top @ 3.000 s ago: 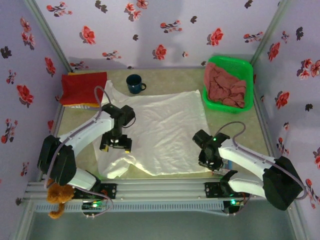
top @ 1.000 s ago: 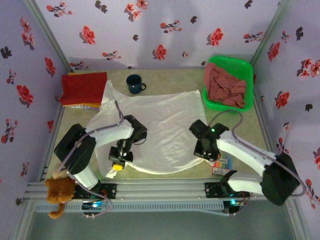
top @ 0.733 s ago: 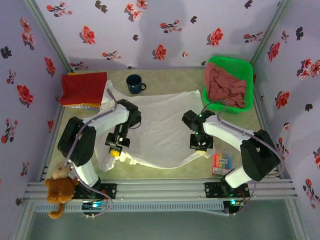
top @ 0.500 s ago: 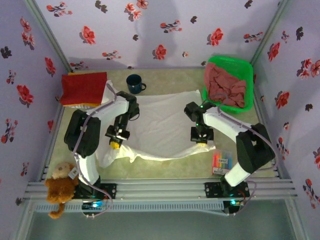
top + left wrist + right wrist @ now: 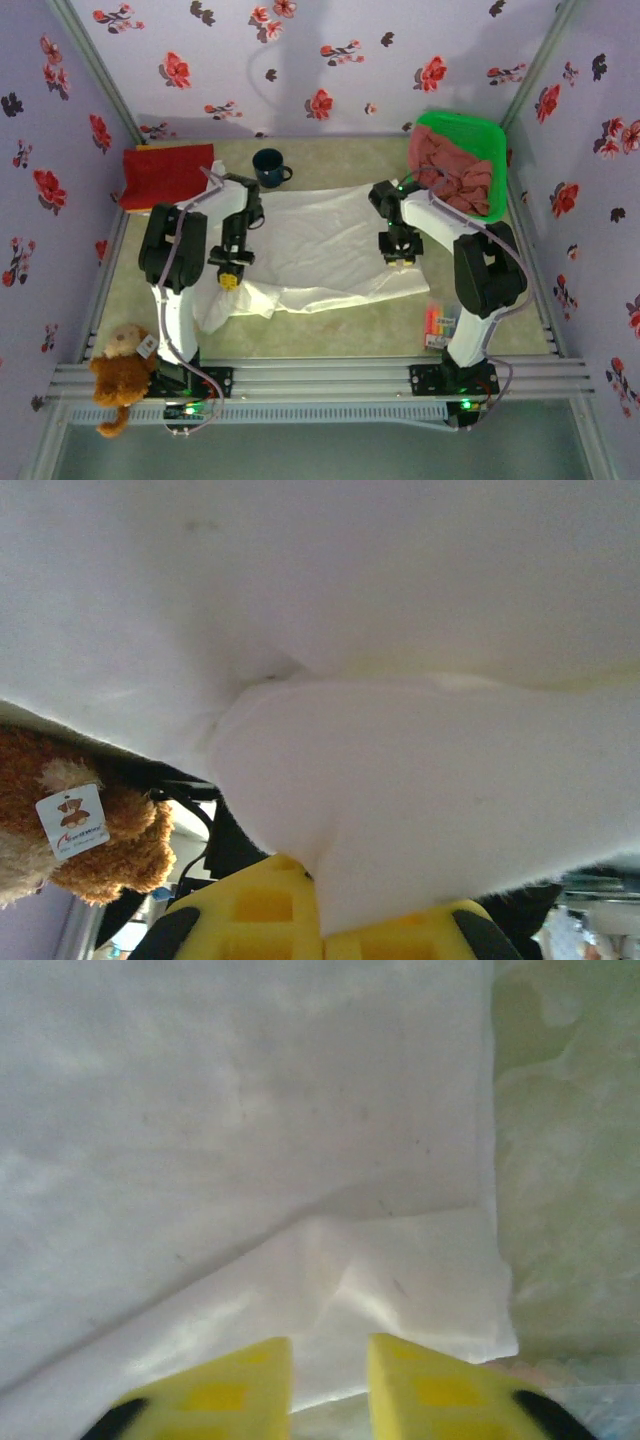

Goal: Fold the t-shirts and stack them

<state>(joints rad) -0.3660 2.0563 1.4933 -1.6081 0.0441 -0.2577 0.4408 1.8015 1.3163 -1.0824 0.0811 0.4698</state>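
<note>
near table strip [image 5: 340, 335] in front of the white t-shirt [image 5: 320, 245] is bare, bar a marker pack [image 5: 440, 322] near right. far edge crowded: red t-shirt [image 5: 165, 172] left, mug [image 5: 268, 167] near it, green basket [image 5: 462, 121] right corner

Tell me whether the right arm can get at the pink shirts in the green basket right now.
Probably yes. The right tool stands open over the white t-shirt, and the pink shirts lie uncovered in the green basket just beside that arm.

White shirt [image 5: 330, 250] logged. Red shirt [image 5: 165, 172] seen solid. Pink shirts [image 5: 455, 180] spotted against green basket [image 5: 462, 120]. Mug [image 5: 268, 166] noted dark blue. Bear [image 5: 118, 378] brown. Walls [image 5: 230, 60] lilac, patterned with red and black flowers. Fingers [image 5: 235, 1390] yellow.
</note>
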